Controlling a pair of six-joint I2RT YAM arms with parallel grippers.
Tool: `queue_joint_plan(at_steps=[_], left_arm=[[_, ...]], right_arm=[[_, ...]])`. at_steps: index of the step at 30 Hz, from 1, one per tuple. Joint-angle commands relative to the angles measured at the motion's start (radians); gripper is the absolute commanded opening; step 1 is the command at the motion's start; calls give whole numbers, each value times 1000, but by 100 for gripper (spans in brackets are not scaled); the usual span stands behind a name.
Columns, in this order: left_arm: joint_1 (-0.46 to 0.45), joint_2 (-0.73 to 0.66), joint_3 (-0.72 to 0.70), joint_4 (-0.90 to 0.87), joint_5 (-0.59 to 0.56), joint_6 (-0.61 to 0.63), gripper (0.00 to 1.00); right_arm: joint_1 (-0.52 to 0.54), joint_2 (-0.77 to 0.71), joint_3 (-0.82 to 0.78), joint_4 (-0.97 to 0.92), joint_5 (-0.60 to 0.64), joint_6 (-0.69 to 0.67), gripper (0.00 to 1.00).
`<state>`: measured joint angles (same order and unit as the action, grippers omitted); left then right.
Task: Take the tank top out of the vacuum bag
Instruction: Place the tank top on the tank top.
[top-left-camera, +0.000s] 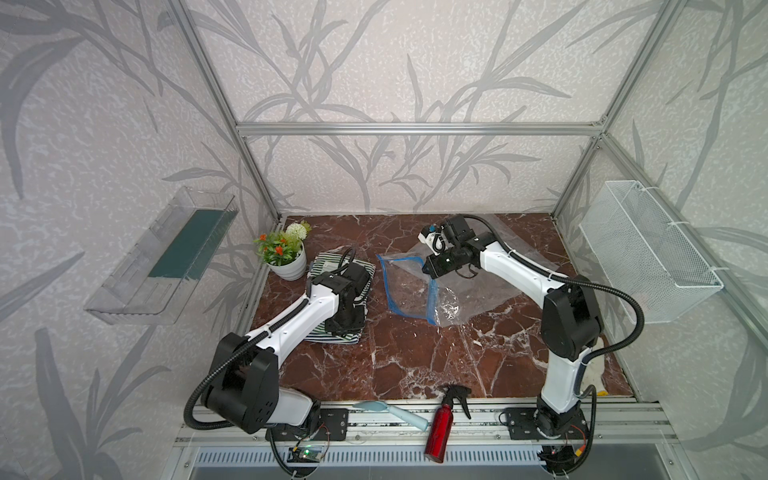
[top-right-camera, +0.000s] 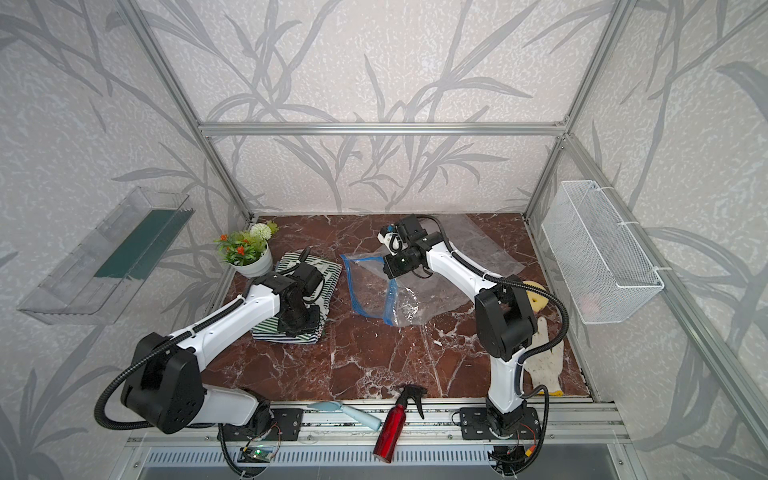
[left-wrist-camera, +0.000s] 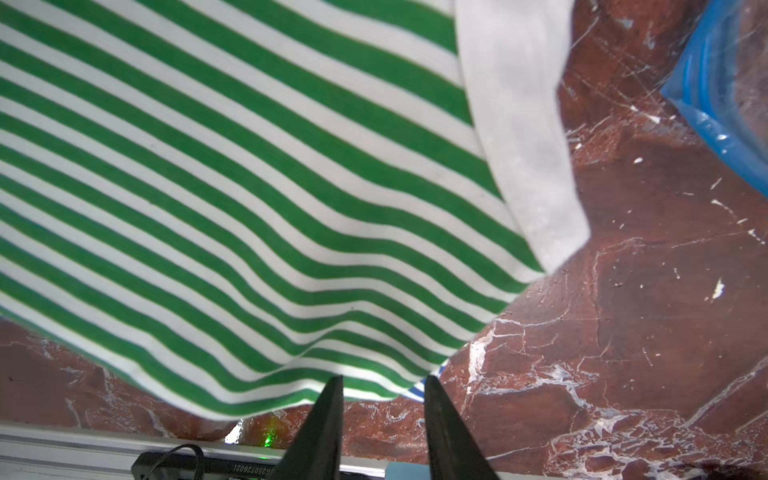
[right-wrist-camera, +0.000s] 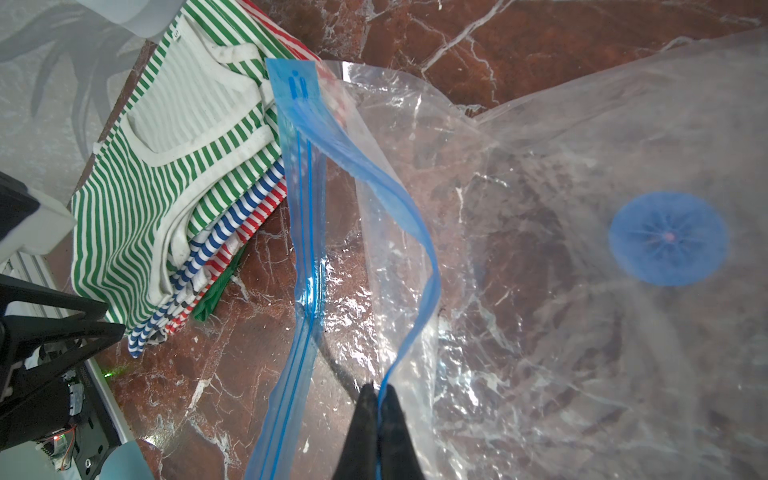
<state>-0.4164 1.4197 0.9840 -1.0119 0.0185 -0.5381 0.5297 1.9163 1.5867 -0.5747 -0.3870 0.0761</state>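
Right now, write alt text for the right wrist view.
The right tool pinches the upper blue zip edge of a clear plastic bag, holding its mouth open. A pile of striped tank tops lies beside the bag on the brown marble table.

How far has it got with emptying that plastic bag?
Nearly done, it seems. The green-striped tank top lies on a folded stack beside the vacuum bag, which looks empty. The right gripper pinches the bag's blue zip edge; the left gripper hangs open over the top. Left: releasing the bag.
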Motion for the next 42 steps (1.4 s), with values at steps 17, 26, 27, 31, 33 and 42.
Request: queue_joint_plan(at_steps=[17, 26, 27, 31, 33, 42], left_arm=[[2, 107, 8, -27, -95, 17, 36], [1, 128, 19, -20, -77, 2, 12], [2, 124, 22, -23, -75, -1, 10], [1, 91, 41, -53, -63, -3, 4], [1, 69, 54, -70, -57, -1, 1], [4, 4, 134, -141, 48, 46, 0]], right_arm=[[3, 10, 25, -27, -15, -15, 1], [4, 9, 24, -30, -13, -18, 1], [4, 9, 24, -30, -13, -18, 1], [4, 9, 24, -30, -16, -18, 1], [3, 9, 25, -30, -16, -18, 1], [6, 6, 25, -31, -18, -17, 1]])
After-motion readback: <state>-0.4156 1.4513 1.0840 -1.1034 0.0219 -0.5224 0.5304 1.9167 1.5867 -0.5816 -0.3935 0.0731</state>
